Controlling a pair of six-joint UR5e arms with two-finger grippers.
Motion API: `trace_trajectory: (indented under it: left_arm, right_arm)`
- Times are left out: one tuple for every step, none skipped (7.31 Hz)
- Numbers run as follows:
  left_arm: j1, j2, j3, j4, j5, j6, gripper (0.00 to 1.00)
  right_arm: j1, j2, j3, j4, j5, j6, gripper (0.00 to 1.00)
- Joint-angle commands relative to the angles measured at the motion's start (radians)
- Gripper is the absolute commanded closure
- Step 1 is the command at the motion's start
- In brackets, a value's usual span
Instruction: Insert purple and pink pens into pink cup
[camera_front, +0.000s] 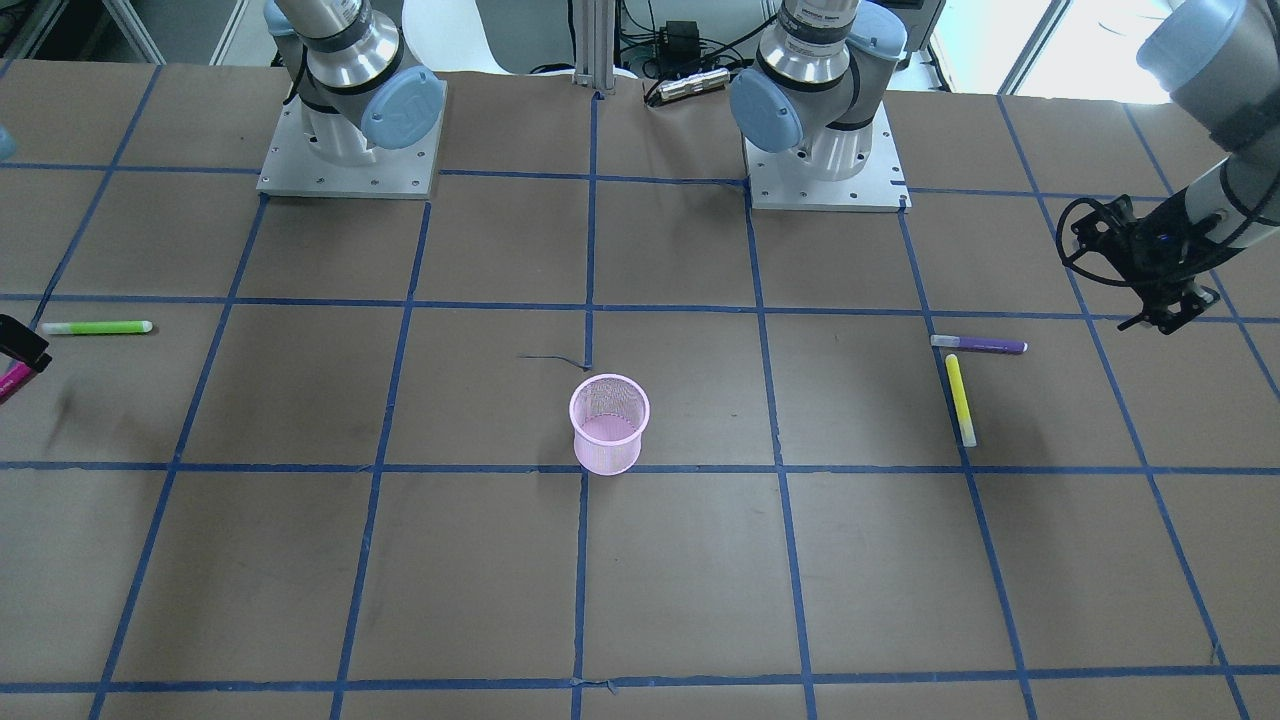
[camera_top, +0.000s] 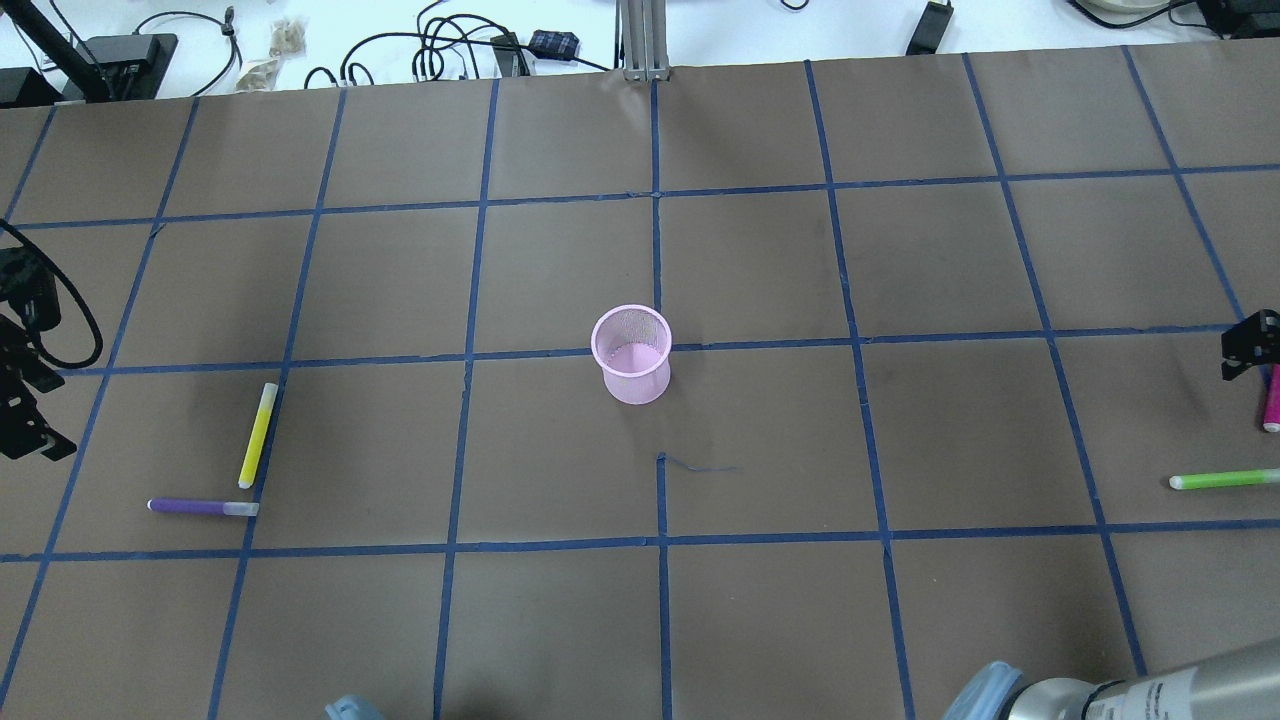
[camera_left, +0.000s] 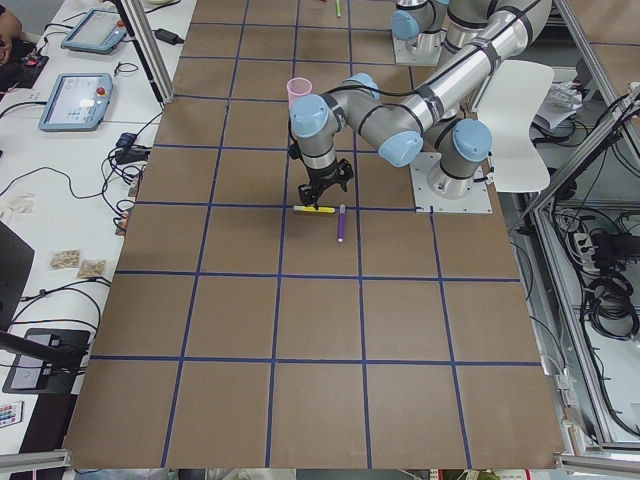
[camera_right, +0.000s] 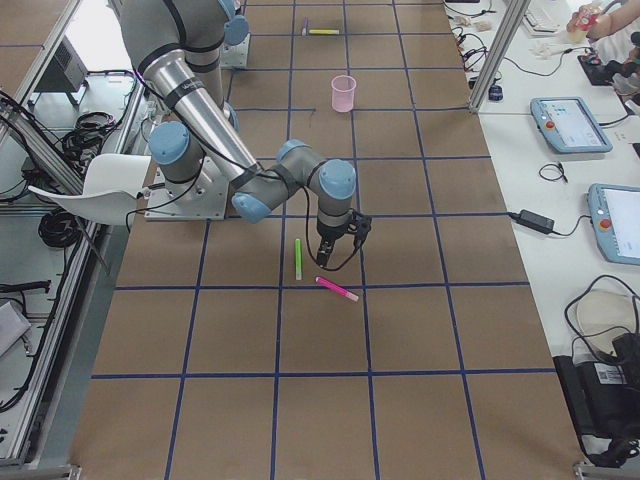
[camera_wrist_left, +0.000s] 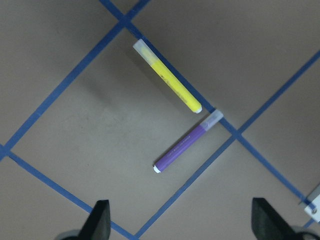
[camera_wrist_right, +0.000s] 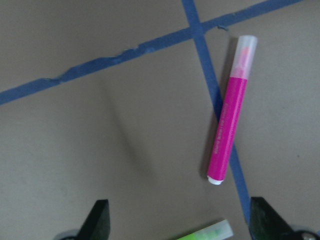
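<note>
The pink mesh cup (camera_front: 609, 425) stands upright at the table's middle, and also shows overhead (camera_top: 631, 355). The purple pen (camera_wrist_left: 187, 142) lies flat next to a yellow pen (camera_wrist_left: 167, 76); it also shows overhead (camera_top: 203, 507). My left gripper (camera_wrist_left: 182, 226) is open and empty, hovering above and beside the purple pen. The pink pen (camera_wrist_right: 227, 127) lies flat across a blue tape line, and also shows overhead at the right edge (camera_top: 1271, 398). My right gripper (camera_wrist_right: 180, 226) is open and empty, hovering above the table beside the pink pen.
A green pen (camera_top: 1223, 479) lies near the pink pen, between it and the robot's side of the table. The yellow pen (camera_top: 257, 435) lies just beyond the purple one. Blue tape lines grid the brown table (camera_top: 760, 270). Both arm bases (camera_front: 350, 150) stand at the robot's side.
</note>
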Motion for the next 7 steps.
trace_trajectory:
  left_arm:
    - [0.014,-0.004,-0.120,0.196,0.006,0.298,0.00]
    - [0.035,-0.004,-0.166,0.251,0.001,0.394,0.00]
    - [0.058,-0.007,-0.191,0.260,-0.090,0.530,0.00]
    - [0.072,-0.020,-0.200,0.273,-0.117,0.583,0.00]
    - [0.075,-0.037,-0.211,0.292,-0.120,0.617,0.00]
    - [0.078,-0.048,-0.243,0.355,-0.124,0.625,0.00]
    - [0.093,-0.059,-0.296,0.431,-0.123,0.630,0.00]
  right_arm:
    - [-0.058,0.079,0.000,-0.063,0.006,-0.111,0.13]
    - [-0.064,0.108,-0.001,-0.093,0.006,-0.117,0.14]
    - [-0.064,0.128,0.002,-0.121,0.006,-0.116,0.14]
    - [-0.064,0.133,-0.003,-0.120,0.004,-0.117,0.20]
    - [-0.064,0.135,0.002,-0.120,0.006,-0.116,0.34]
    - [-0.064,0.135,0.002,-0.114,0.004,-0.114,0.47]
    - [-0.064,0.135,0.000,-0.110,0.004,-0.114,0.61]
